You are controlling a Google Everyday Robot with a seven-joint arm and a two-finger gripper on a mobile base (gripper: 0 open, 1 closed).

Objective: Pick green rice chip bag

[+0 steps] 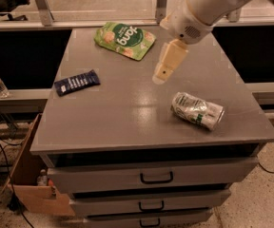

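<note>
The gripper (161, 74) hangs above the grey cabinet top (127, 118), near its middle, on a white arm (208, 6) that enters from the upper right. It points down and to the left. Whether it is open or closed cannot be told from this view, and it holds nothing.

The green rice chip bag (124, 39) lies flat near the far edge of the top, beyond the gripper and to its left, near but apart from it. A crushed silver-and-green can (197, 110) lies on its side on the nearer side of the gripper, to its right. A dark blue bar wrapper (76, 82) lies well apart to the gripper's left.

Under the top are 3 drawers (151, 179) with dark handles. A cardboard box (32, 189) stands on the floor at the lower left.
</note>
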